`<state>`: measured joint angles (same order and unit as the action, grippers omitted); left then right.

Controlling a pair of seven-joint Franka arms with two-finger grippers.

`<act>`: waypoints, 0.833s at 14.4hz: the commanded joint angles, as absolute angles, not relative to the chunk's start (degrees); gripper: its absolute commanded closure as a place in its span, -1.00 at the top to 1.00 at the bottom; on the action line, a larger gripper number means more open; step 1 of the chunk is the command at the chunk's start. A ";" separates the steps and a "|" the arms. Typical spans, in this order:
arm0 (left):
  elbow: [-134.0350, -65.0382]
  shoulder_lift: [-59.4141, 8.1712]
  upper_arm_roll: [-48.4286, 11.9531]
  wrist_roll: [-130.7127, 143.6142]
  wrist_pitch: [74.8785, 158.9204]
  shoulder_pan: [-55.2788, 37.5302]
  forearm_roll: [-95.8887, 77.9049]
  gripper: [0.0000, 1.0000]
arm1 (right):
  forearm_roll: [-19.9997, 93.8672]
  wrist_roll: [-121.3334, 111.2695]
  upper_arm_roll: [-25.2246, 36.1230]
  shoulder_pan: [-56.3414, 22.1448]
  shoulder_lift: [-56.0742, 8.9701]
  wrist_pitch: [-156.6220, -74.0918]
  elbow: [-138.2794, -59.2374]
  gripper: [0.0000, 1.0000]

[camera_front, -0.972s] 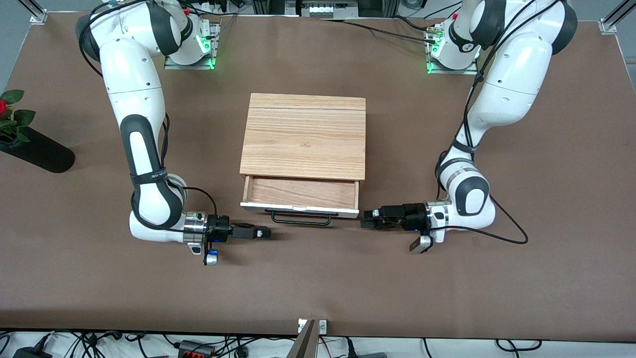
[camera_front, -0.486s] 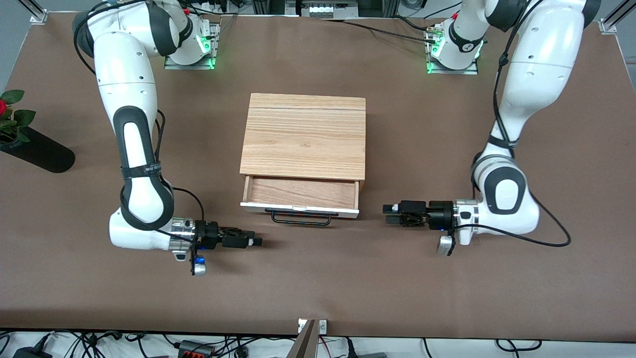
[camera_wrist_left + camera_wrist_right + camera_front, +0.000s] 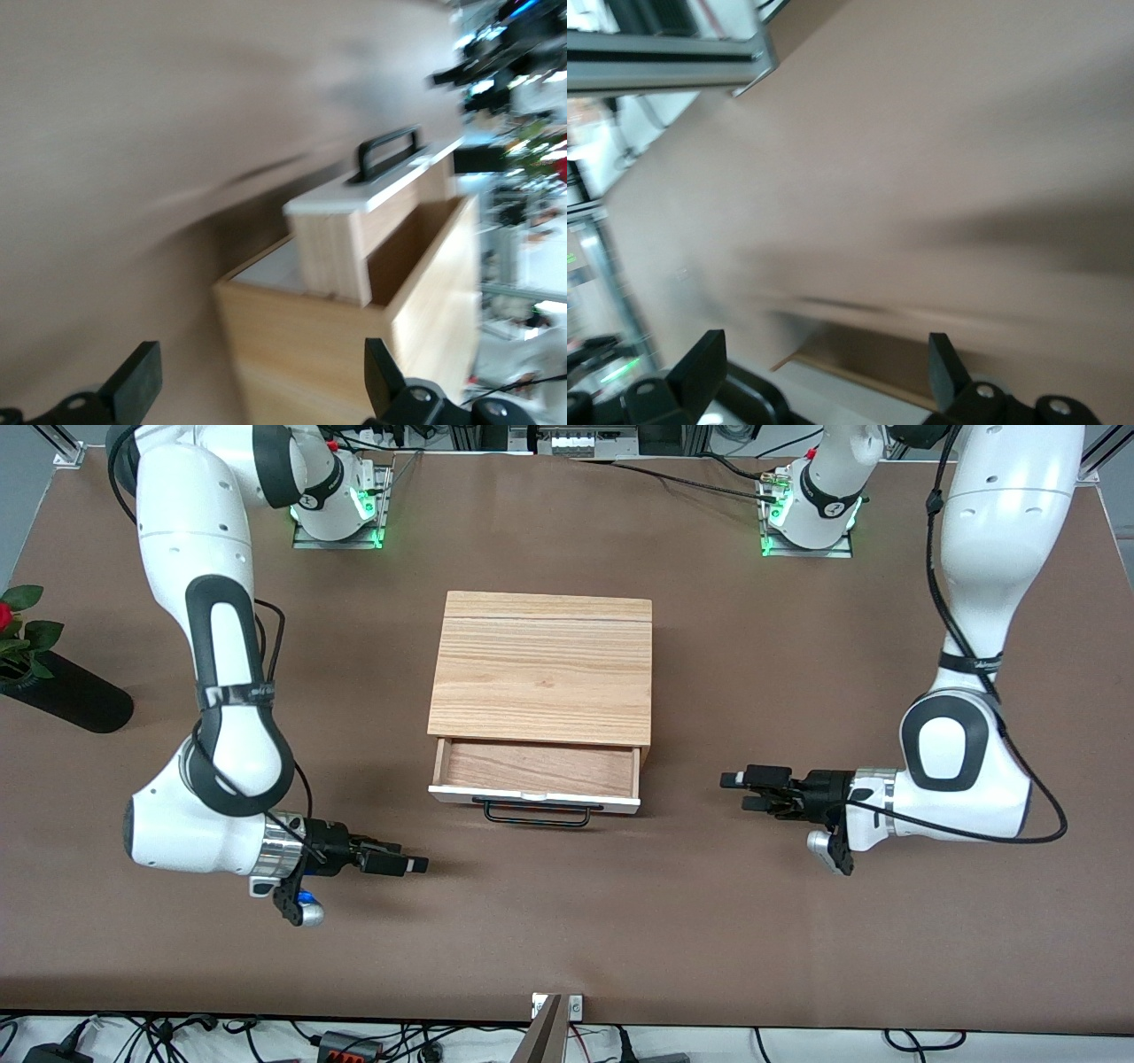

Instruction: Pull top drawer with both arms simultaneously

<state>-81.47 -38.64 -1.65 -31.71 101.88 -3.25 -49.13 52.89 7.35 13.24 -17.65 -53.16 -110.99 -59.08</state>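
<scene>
Standing partly pulled out at frame centre, the top drawer (image 3: 535, 772) is gripped by neither tool. The left tool (image 3: 742, 791) and right tool (image 3: 409, 864), both spread open and empty, flank it over the table (image 3: 567, 930); seemingly, only retreat remains.

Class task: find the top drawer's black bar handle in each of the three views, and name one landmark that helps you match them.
Front view: the black bar handle hangs from the top drawer's white front, nearer the camera than the cabinet.
Left wrist view: the handle sticks out from the white panel, above the open fingers.
Right wrist view: the handle shows at the lower left, by the left-hand finger.
Shared landmark: the brown table.
</scene>
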 commanded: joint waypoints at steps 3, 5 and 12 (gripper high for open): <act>-82.44 -33.14 -1.49 -25.32 95.38 -1.41 -33.08 1.00 | 33.26 18.61 13.97 -19.69 -47.82 -111.71 -59.77 1.00; -80.25 -32.44 -1.58 -24.00 91.61 0.26 -26.49 1.00 | 26.32 22.91 13.97 -19.95 -45.71 -110.75 -59.77 1.00; -75.41 -23.92 -1.58 -19.62 83.85 0.70 -4.51 1.00 | 17.23 27.69 18.45 -19.69 -39.82 -98.89 -58.62 1.00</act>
